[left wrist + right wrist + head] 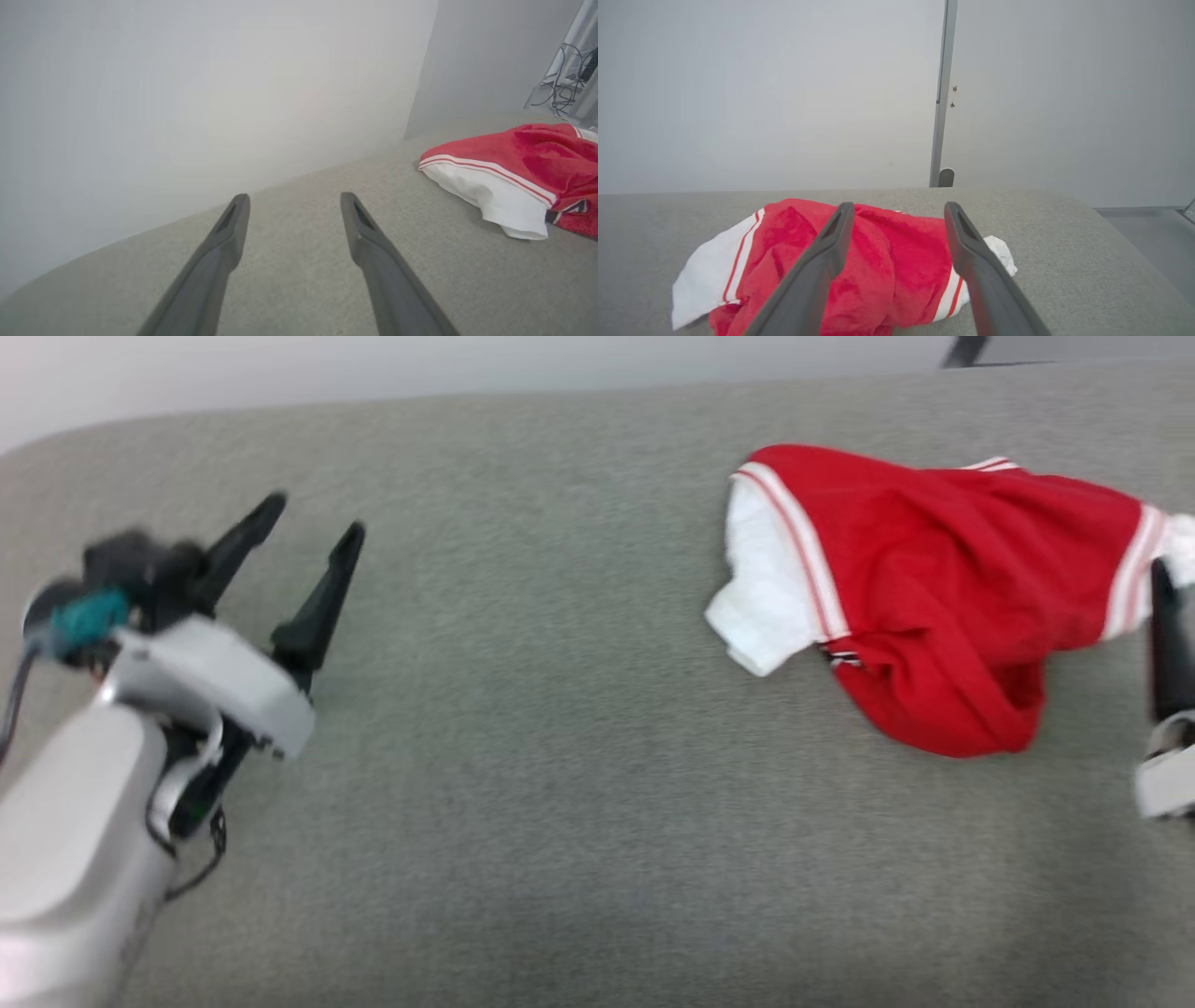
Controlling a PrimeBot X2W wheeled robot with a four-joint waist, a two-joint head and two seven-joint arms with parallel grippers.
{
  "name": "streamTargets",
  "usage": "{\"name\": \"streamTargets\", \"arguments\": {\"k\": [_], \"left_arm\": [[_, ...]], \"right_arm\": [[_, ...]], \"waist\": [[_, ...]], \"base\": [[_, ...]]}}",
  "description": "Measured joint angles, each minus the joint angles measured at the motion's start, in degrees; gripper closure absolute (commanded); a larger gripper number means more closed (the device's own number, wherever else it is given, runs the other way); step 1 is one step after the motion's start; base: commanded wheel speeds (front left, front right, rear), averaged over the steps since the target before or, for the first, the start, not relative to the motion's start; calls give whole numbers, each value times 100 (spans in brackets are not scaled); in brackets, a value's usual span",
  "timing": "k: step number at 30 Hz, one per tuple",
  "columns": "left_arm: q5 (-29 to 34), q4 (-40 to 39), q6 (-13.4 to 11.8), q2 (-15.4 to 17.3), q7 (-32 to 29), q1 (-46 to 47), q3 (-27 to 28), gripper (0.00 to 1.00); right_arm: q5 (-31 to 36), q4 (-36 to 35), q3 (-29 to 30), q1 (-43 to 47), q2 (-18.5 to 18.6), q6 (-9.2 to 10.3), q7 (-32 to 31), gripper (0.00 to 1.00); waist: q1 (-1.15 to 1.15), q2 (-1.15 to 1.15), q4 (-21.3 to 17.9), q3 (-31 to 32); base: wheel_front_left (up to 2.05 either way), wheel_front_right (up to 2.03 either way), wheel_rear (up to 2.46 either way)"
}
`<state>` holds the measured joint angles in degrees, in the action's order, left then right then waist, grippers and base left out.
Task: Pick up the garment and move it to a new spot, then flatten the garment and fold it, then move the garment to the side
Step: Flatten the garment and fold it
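Two long dark fingers of the right gripper [899,207] stand spread wide with nothing pinched between them, held level well above the table, short of the right end of the crumpled red jersey T-shirt with white sleeves and red-white striped bands [892,270]. In the head view this gripper sits at the right edge, one finger showing just beside the shirt's right sleeve. The garment lies bunched on the right side of the grey felt-like tabletop [560,756], its long axis running left to right, with a white sleeve at each end. The left gripper [313,518], also gaping and empty, hovers well apart on the left, fingers pointing toward the far edge. By my judgement the right arm is plainly nearer, and flattening will need the left arm to cross rightward to the left sleeve.
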<state>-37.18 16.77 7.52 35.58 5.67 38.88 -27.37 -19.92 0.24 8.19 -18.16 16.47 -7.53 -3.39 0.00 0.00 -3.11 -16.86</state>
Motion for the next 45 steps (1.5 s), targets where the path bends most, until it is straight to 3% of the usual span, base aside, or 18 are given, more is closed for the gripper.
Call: {"name": "streamTargets", "arguments": {"k": [9,16,23,29,39,40,41,42,45], "left_arm": [[-1065,244,0,57,-1503,1577,-1207,0],[-2631,994,0,-394,-3432,2419,-1823,0],[-3538,1840,0,-891,-4936,2893,-2031,0],[-3510,2169,0,-1120,-5139,3115,-2282,0],[-3538,2484,0,-1080,-5179,3223,-2519,2],[-3549,2493,0,-1080,-5178,3239,-2520,38],[-3553,2494,0,-1080,-5159,3256,-2530,86],[-3586,2510,0,-1090,-5153,3265,-2528,100],[-3655,2543,0,-1123,-5104,3283,-2543,100]], "right_arm": [[94,-805,-264,778,-782,0,278,0],[137,-1046,-236,1005,-1023,0,391,0],[135,-994,-332,971,-1122,0,495,0],[101,-848,-463,856,-1187,0,627,0],[111,-647,-569,702,-1238,0,777,0],[111,-634,-566,702,-1241,0,794,0],[110,-628,-557,702,-1243,0,795,0],[110,-622,-545,701,-1246,0,801,0],[111,-614,-472,701,-1251,0,811,0]], "waist": [[0,0,-603,143],[0,0,-1081,28],[0,0,-1431,-255],[0,0,-1658,-550],[0,0,-1978,-857],[0,0,-1990,-876],[0,0,-1998,-894],[0,0,-1999,-907],[0,0,-1945,-919]], "base": [[0,0,0],[0,0,0],[0,0,0],[0,0,0],[0,0,0],[0,0,0],[0,0,0],[0,0,0],[0,0,0]]}}
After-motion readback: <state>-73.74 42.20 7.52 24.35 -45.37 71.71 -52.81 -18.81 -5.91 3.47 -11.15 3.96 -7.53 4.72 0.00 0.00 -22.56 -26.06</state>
